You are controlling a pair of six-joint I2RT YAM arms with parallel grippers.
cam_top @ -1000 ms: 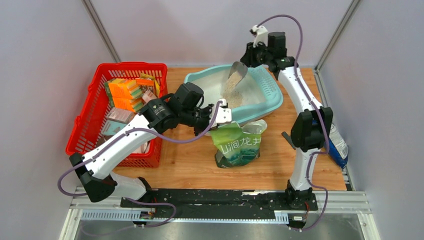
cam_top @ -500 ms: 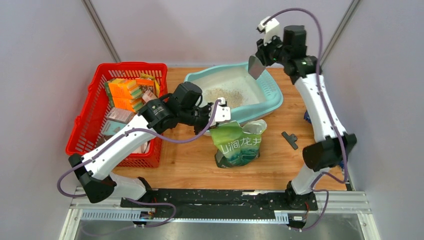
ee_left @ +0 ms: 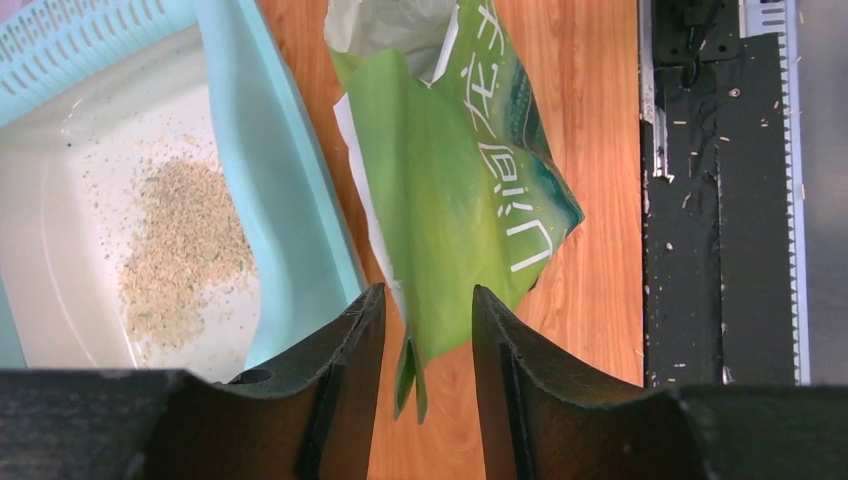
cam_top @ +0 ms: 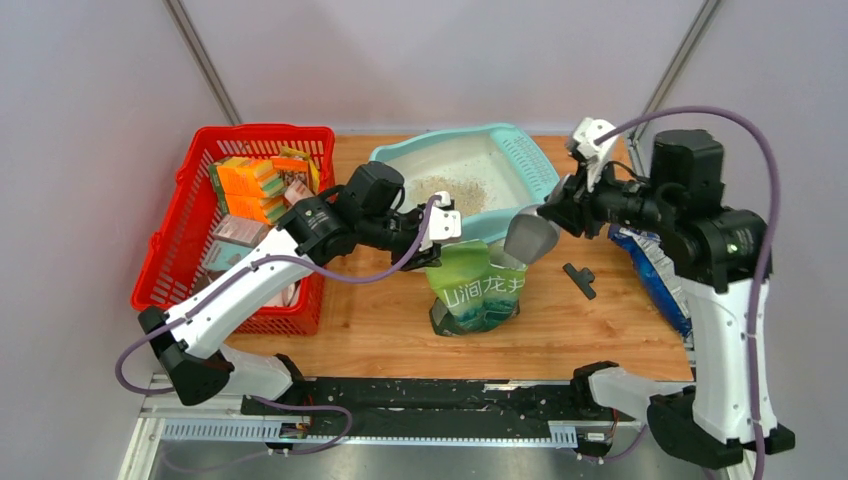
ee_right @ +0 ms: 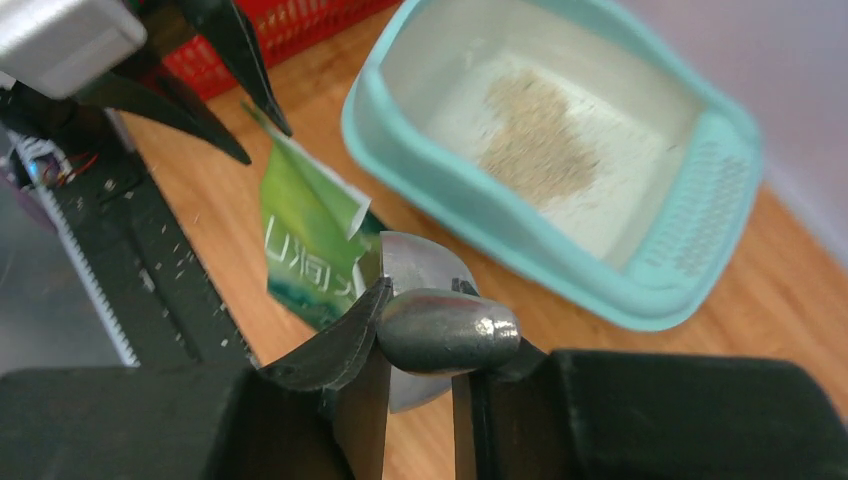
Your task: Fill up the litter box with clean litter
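The light-teal litter box stands at the back of the table with a small pile of beige clean litter inside. In the left wrist view its near wall and the litter lie to the left. My left gripper is open, and the top flap of the green bag hangs loose between its jaws. My right gripper is shut on the handle of the grey metal scoop. The scoop bowl hangs by the bag's mouth.
A red mesh basket full of sponges and packets fills the left side. A blue bag lies by the right wall, with a small black part on the wood next to it. A black rail runs along the front edge.
The right arm tipped litter from the scoop into the box, then swung up and toward the front, bringing the scoop to the bag's mouth. My left gripper opened and let go of the bag's flap.
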